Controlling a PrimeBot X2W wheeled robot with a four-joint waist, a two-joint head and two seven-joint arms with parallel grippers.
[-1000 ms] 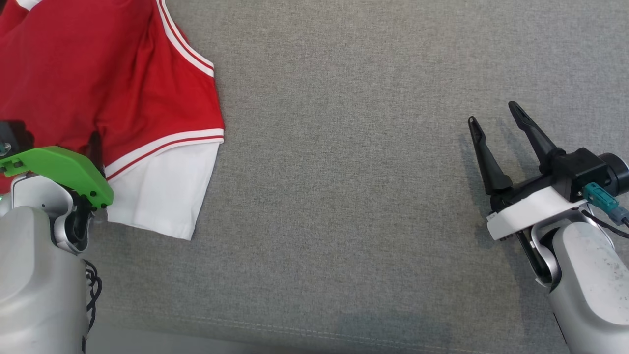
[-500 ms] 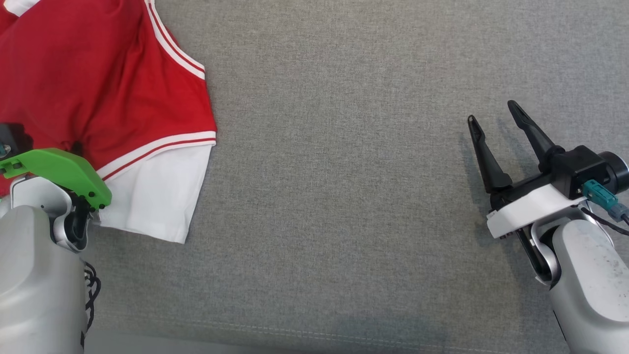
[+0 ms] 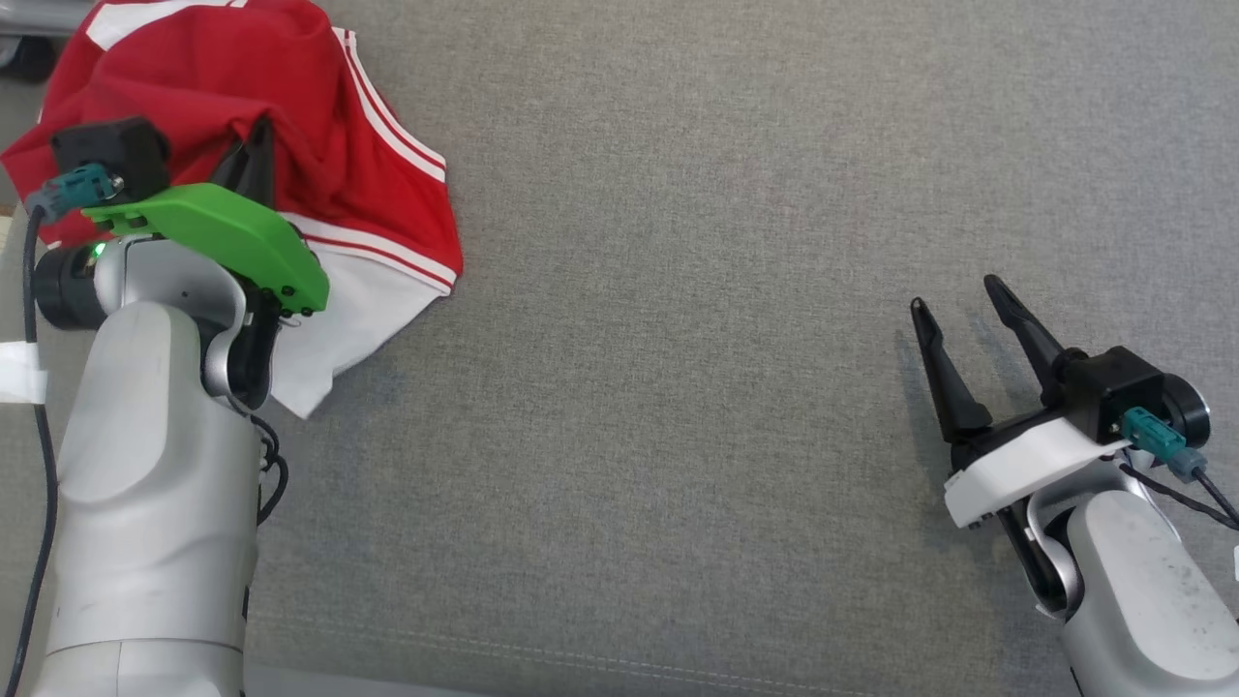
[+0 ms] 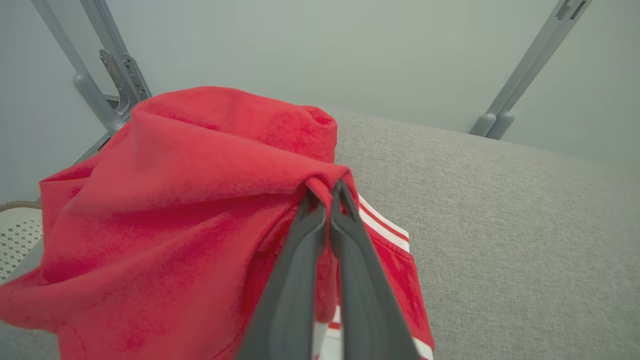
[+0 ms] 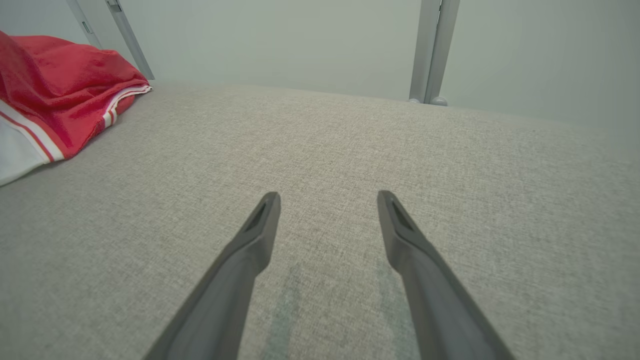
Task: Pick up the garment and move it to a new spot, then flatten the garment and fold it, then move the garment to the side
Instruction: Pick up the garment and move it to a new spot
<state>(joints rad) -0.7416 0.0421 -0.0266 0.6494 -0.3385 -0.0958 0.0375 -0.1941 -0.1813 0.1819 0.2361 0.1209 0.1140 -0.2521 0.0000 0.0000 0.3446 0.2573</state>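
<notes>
The garment [image 3: 194, 87] is a red shirt with white stripes and a white sleeve end, bunched at the far left of the grey surface. My left gripper [image 4: 327, 187] is shut on a pinched fold of its red cloth, which drapes up and over the fingertips; in the head view that gripper [image 3: 256, 136] sits under a raised peak of the cloth. Low on the right, my right gripper [image 3: 956, 290] stands open above bare fabric with nothing between its fingers [image 5: 262, 220]. The garment [image 5: 60, 105] lies far off to its left.
The grey upholstered surface [image 3: 678, 339] stretches wide between the two arms, with a stitched seam near its front edge [image 3: 581, 658]. Grey metal frame legs [image 4: 525, 75] stand behind the surface against a pale wall. A white perforated object [image 4: 15, 235] sits beyond the left edge.
My left gripper closed on the red cloth and lifted it into a peak; the garment bunched up. The head view has shifted, so the right gripper sits lower in the picture.
</notes>
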